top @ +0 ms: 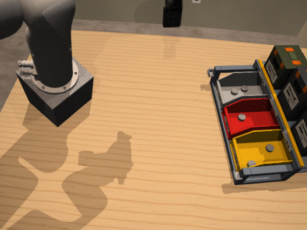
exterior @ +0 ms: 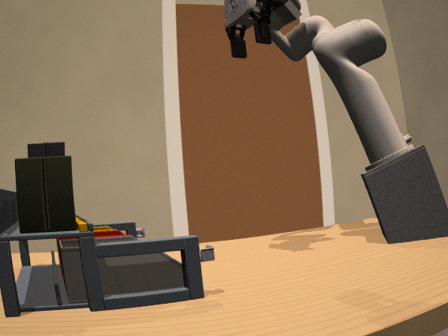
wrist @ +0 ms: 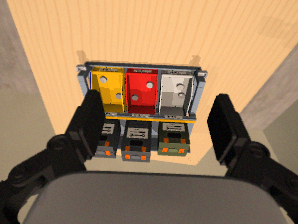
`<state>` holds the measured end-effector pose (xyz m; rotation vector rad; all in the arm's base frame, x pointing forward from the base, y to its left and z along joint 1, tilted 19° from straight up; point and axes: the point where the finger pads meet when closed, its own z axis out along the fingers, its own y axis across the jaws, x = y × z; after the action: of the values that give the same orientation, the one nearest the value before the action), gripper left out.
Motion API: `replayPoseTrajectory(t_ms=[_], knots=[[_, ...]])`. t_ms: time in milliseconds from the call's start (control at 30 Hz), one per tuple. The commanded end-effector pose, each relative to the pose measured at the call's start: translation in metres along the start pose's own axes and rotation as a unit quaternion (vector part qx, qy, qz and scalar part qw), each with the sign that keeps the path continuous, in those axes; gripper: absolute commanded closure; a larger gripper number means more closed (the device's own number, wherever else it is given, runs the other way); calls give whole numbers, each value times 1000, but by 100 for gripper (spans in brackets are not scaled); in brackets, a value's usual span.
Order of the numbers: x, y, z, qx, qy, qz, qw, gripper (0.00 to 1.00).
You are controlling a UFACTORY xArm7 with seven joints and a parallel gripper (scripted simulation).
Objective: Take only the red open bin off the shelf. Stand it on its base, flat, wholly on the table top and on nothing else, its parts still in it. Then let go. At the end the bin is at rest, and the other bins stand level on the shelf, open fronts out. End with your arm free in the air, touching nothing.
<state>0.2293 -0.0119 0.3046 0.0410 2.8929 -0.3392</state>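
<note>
The red open bin (top: 263, 119) (exterior: 108, 234) (wrist: 142, 90) sits level in the middle of the shelf (top: 235, 68) (exterior: 146, 247) (wrist: 198, 95). Two grey round parts show in it in the wrist view. The yellow bin (top: 247, 152) (exterior: 102, 228) (wrist: 112, 86) and the grey bin (top: 229, 97) (exterior: 138, 272) (wrist: 169, 85) stand level on either side, with two round parts each. My gripper (top: 172, 24) (exterior: 251, 46) (wrist: 156, 105) is open and empty, high above the table and well away from the bins. In the top view only part of it shows.
A green case (top: 289, 55) (exterior: 45, 193) (wrist: 173, 139) and two dark cases stand behind the yellow rail (top: 281, 114) (wrist: 150, 119) on the shelf's rear part. The shelf stands on the wooden table (top: 162, 108) (exterior: 296, 276) (wrist: 145, 30). The arm's base block (top: 74, 100) (exterior: 406, 197) is across the table from it.
</note>
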Motion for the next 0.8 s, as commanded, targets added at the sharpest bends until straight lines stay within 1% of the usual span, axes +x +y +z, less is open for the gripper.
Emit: replayPoseTrajectory(t_ms=[0, 267, 433, 767], knots=[[-1, 0, -1, -2, -1, -41, 999, 0], [-1, 0, -1, -2, -1, -41, 999, 0], [-1, 0, -1, -2, -1, -61, 998, 0], [-1, 0, -1, -2, -1, -61, 998, 0]])
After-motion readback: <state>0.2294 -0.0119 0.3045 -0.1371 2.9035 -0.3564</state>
